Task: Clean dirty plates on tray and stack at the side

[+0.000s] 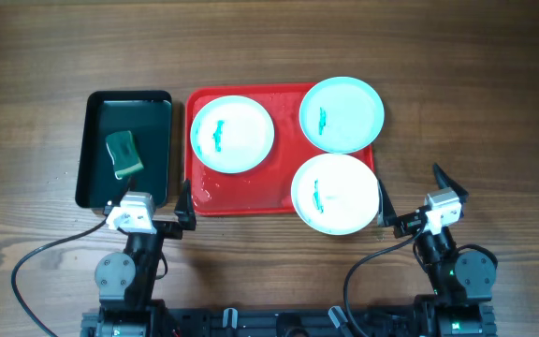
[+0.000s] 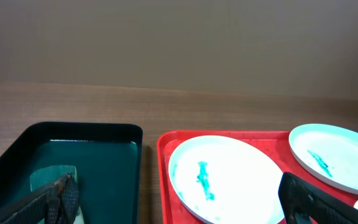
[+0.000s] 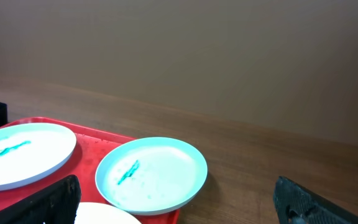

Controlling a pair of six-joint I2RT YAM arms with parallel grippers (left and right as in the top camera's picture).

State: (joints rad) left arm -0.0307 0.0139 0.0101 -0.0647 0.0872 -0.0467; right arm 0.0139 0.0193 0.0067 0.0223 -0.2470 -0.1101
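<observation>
status: task is judged at zero, nothing is seen done.

far left: a black tub (image 1: 124, 95) is set on the tabletop (image 1: 485, 94), just beside the red tray (image 1: 241, 192). something like liquid appears to be held in it, not certain. a green sponge (image 1: 124, 154) is seen lying in the tub, with no gripper on it.

left gripper (image 1: 150, 204) is parked at the near edge, by the tub's near right corner. its jaws are spread wide in the wrist view and nothing is held between them.

on the tray three plates are counted, each marked with a teal smear:
- left white plate (image 1: 232, 134): fully on the tray, smear left of centre.
- pale blue plate (image 1: 342, 113): at the far right corner, rim slightly past the tray edge.
- near white plate (image 1: 335, 193): at the near right corner, overhung past the tray's lip above the tabletop.

whether the two right plates touch at the rims cannot be told.

right gripper (image 1: 410, 192) is parked just right of the near white plate; contact cannot be told. its jaws are apart and empty.

left to do, as judged: sponge to be picked up, all three plates to be wiped, plates to be stacked beside the tray. no stack is seen at either side. 0 of 3 cleaned.
</observation>
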